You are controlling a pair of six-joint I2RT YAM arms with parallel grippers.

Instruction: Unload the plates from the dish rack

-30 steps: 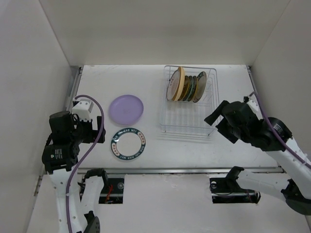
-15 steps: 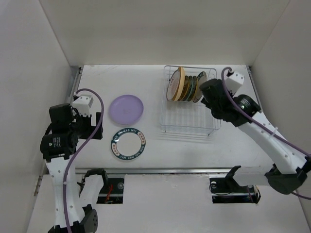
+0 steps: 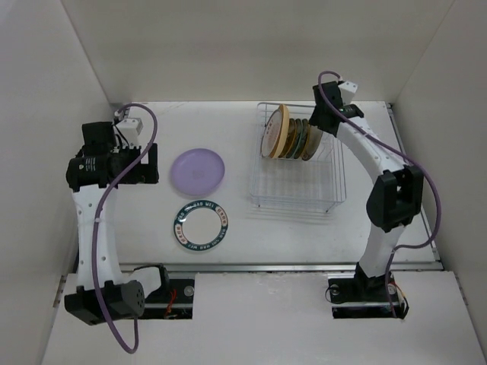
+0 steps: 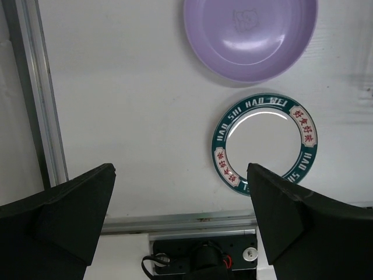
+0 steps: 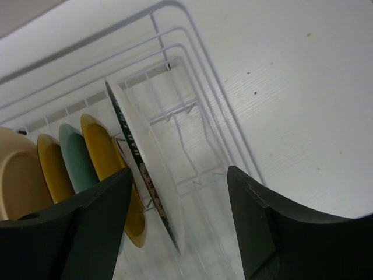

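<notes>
Left gripper [image 4: 180, 170] is held above the table [image 3: 228, 122], jaws spread wide, nothing gripped. Lavender plate [image 3: 198, 170] and teal-rimmed plate [image 3: 200, 226] are laid flat, left of the dish rack [image 3: 297, 194]. Remaining plates [image 3: 293, 138] are stood on edge at its far end. Right gripper [image 5: 178, 175] is poised over the rightmost, jaws parted, empty.

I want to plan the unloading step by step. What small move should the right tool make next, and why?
Probably lower the right tool until its fingers straddle the top edge of the white plate. The tool is open and hangs just above this end plate, which stands upright, nearest the tool.
</notes>
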